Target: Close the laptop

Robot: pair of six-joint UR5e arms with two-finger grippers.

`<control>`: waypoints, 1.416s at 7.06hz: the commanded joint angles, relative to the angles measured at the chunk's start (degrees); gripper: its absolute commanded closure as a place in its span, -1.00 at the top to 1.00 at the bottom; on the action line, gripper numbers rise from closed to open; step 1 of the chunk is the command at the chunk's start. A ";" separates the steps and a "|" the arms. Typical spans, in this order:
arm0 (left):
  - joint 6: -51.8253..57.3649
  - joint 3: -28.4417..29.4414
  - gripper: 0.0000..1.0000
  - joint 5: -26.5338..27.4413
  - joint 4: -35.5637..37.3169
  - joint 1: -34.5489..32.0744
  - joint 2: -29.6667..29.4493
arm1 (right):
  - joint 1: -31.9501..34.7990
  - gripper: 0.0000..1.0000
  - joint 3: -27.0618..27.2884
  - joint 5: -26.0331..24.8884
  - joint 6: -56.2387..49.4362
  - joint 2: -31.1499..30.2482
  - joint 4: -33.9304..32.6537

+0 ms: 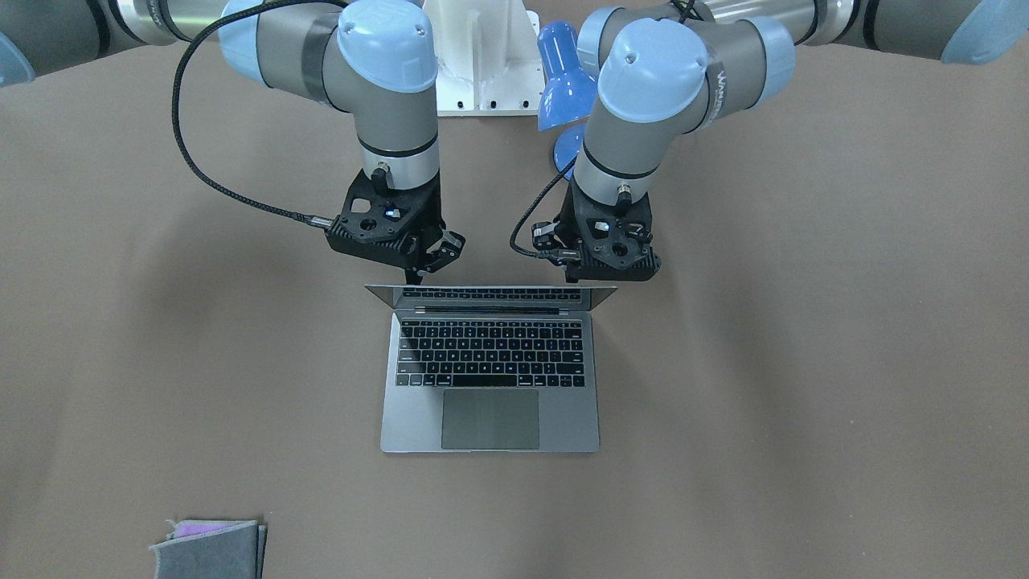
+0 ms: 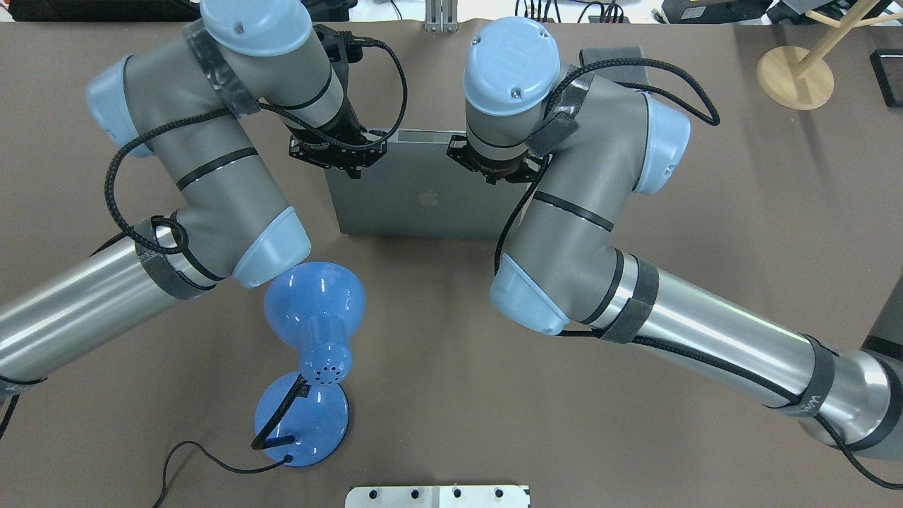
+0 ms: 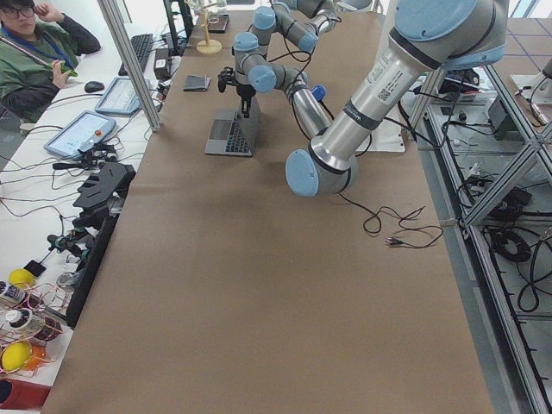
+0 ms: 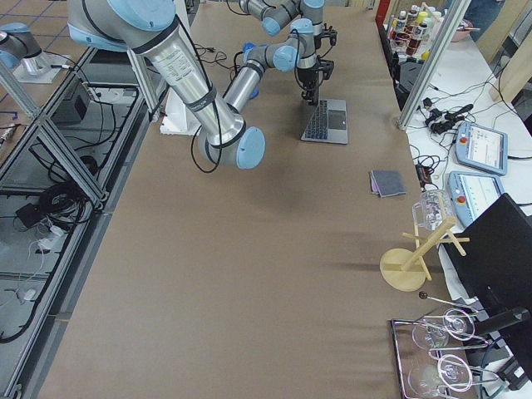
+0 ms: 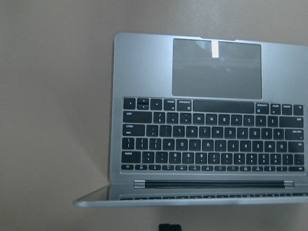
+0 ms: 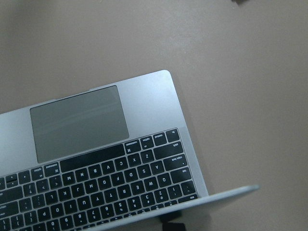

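A: Laptop point(image 1: 490, 378), position?

B: Mid-worktop point(image 1: 804, 362), just ahead of the robot's base. The base lies flat and the lid is up, near upright. Exact lean not readable. Not yet closed.

A: Heading?

B: Hinge edge toward the robot, trackpad edge toward the operators' side. Keys and screen face away from the robot, and the logo side of the lid faces it. The long axis, along the hinge line, runs side to side across the worktop.

A: Arms?

B: Left pincer point(image 1: 573, 275) sits behind the lid's top edge near its left corner. Right pincer point(image 1: 415, 275) sits behind the right corner. Tips are at the edge; touching or just beside, cannot tell.

A: Open or closed?

B: Each wrist view shows one dark block at bottom centre, with no gap. The front view shows one tip per pincer. I read both as closed, gripping nothing.

A: Why there?

B: My judgement: the lid hinges on the robot's side, so it folds away from the robot. A push from behind the top edge gets the most leverage. One tip per corner should keep the lid from twisting. Closed tips make a blunt pusher, so no grasp is needed.

A: Anything else?

B: Blue lamp point(image 2: 314, 331) on the robot's side of the laptop, between the arms. Grey pouch point(image 1: 211, 548) well apart, at the operators' edge. Neither looks to be in the lid's path.
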 commanded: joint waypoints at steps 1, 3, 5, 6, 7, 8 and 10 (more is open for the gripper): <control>1.10 4.66 -1.00 0.08 -3.74 -1.13 -1.07 | 1.19 -1.00 -3.90 0.70 -0.54 0.78 3.60; 1.45 9.76 -1.00 0.08 -6.39 -1.57 -2.82 | 2.16 -1.00 -7.59 1.31 -2.21 2.17 4.24; 1.45 13.19 -1.00 0.60 -9.03 -1.75 -3.61 | 2.52 -1.00 -11.54 1.31 -2.30 2.88 8.60; 1.71 14.08 -1.00 0.95 -9.04 -1.84 -4.05 | 2.69 -1.00 -13.74 1.40 -2.30 3.41 10.63; 2.15 15.13 -1.00 0.96 -9.73 -1.84 -4.23 | 3.04 -1.00 -17.59 1.58 -2.38 5.85 10.74; 2.16 16.19 -1.00 0.96 -10.61 -1.84 -4.32 | 3.48 -1.00 -20.24 1.75 -2.65 7.61 10.83; 2.16 19.61 -1.00 3.32 -13.33 -1.84 -4.93 | 4.19 -1.00 -24.54 2.37 -3.44 7.81 16.32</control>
